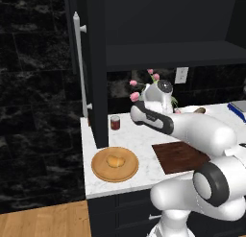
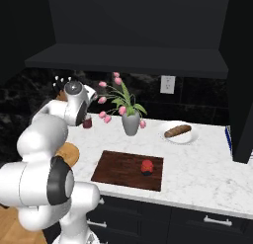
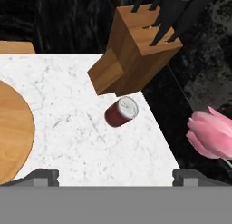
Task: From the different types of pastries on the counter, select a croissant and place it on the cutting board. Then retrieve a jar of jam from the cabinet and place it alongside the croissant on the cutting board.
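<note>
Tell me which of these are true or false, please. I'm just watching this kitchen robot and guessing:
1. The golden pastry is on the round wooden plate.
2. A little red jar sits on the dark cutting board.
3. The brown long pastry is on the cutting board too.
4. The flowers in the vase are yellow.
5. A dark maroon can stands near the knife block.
1. True. The croissant lies on the round plate.
2. True. The jar of jam rests on the cutting board.
3. False. The brown pastry lies on a white plate farther back.
4. False. The flowers are pink.
5. True. The maroon can stands beside the knife block.
</note>
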